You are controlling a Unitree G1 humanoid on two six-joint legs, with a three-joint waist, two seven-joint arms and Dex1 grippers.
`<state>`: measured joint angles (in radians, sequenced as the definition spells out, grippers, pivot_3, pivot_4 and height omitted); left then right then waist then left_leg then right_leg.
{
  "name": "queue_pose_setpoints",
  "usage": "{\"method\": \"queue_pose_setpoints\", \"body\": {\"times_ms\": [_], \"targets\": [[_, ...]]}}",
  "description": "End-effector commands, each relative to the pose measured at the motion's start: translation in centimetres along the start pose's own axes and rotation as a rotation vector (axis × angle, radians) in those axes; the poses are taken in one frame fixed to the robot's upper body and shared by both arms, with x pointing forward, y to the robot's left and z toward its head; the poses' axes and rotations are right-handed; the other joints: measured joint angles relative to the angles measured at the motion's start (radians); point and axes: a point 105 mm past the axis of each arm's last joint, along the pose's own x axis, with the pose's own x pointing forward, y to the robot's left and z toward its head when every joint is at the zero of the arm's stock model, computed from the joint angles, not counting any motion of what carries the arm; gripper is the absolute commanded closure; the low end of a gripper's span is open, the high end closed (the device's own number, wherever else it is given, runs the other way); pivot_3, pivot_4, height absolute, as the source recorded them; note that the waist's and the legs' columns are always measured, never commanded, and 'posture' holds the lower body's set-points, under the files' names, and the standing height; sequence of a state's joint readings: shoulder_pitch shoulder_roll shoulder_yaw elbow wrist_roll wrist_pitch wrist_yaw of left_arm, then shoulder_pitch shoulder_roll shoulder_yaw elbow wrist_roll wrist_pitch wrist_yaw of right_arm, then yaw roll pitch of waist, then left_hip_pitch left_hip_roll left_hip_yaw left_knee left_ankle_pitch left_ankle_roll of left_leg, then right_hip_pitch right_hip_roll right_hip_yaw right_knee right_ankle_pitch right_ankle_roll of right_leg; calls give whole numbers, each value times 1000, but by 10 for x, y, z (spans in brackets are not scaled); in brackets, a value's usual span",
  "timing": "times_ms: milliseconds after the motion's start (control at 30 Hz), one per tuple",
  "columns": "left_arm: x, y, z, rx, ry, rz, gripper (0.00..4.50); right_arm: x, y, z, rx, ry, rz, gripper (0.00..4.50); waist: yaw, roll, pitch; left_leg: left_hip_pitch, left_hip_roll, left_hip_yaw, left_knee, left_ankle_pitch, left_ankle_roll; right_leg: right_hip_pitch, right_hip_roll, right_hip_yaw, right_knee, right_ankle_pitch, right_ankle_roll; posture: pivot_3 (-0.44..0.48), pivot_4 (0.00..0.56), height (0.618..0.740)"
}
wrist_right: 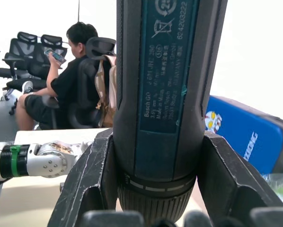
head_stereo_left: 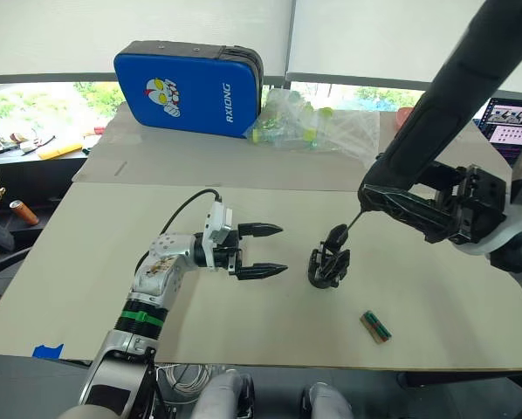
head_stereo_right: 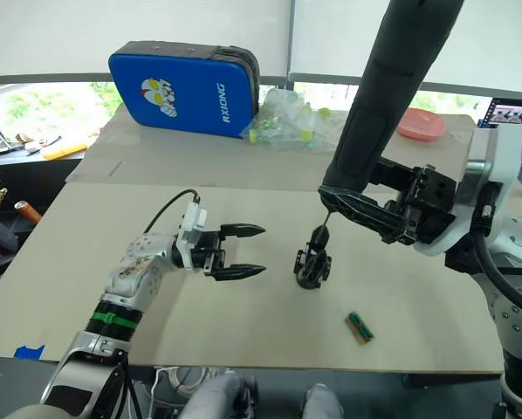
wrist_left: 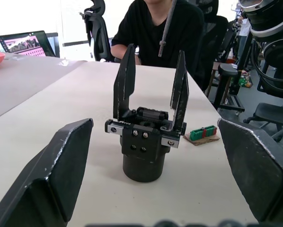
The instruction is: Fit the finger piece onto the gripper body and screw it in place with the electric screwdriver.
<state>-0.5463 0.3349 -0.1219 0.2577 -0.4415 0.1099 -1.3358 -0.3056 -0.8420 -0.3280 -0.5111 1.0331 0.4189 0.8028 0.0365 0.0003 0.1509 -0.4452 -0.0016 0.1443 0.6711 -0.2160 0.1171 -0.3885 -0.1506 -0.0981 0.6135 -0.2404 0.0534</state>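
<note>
While the left gripper sits low over the table with its two black fingers spread wide and nothing between them, the gripper body stands upright just beyond its tips, round base down, two fingers pointing up in the left wrist view. Whether the finger piece is one of those two, can't tell.

Small green-and-brown part lies near the front table edge, right of the gripper body and apart from it. Open tabletop all around the body and to the left.

Right gripper is clamped on the electric screwdriver; the fingers squeeze its barrel from both sides in the right wrist view. Screwdriver is tilted, bit down, tip at the top of the gripper body; contact can't be confirmed.

Farther back: clear plastic bag with small green and yellow items inside, contents unclear. Blue case standing on edge beside it, closed. Red dish at the far right. A seated person is beyond the table's end.
</note>
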Motion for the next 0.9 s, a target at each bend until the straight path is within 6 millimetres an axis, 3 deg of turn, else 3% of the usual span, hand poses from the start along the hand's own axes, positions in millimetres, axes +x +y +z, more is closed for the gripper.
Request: {"method": "queue_pose_setpoints", "body": {"times_ms": [33, 900], "targets": [[3, -1, 5, 40, -8, -4, 0, 3, -1, 10, -43, -41, 25, 2565, 0, 0, 0, 0, 0, 0, 0, 0, 0, 0, 0, 0, 0, 0, 0, 0, 150, 740], [25, -3, -16, 92, 79, 10, 0, 11, -12, -25, 63, 16, 133, 2565, -2, 0, 0, 0, 0, 0, 2, 0, 0, 0, 0, 0, 1, 1, 0, 0, 150, 740]]}}
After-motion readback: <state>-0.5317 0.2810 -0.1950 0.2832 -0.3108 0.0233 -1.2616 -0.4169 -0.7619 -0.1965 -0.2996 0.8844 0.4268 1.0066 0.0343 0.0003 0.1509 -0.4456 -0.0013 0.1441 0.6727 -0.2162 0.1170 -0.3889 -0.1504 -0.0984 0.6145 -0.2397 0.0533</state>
